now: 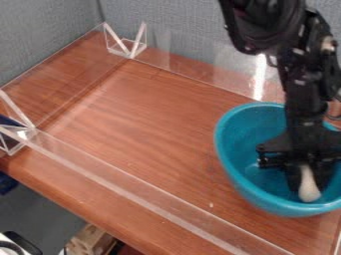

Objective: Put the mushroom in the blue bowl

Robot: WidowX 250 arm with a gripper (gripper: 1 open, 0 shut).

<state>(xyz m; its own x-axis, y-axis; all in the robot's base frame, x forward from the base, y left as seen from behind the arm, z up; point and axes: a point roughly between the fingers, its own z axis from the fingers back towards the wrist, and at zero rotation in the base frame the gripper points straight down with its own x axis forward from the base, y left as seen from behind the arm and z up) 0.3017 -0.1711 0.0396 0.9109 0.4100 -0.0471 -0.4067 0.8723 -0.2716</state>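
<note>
I have the black fingers (304,159) down inside the blue bowl (244,157), closed on the mushroom (308,185). Its cream-white stem hangs below the fingertips, pointing downward, within the bowl's rim in my view. I can't tell from here whether the stem's lower end touches the bowl, and the cap is hidden by the fingers.

The bowl's wall curves round to the left of the fingers in the picture and passes below them; on the far right it runs up to the picture's edge. The arm (282,40) comes down from above the fingers, dark and slightly blurred. Under the bowl I see the wooden table (140,129), stretching away to the left of the fingers. Well apart from them, toward the table's far left corner, stands a white wire-like bracket (127,42).
</note>
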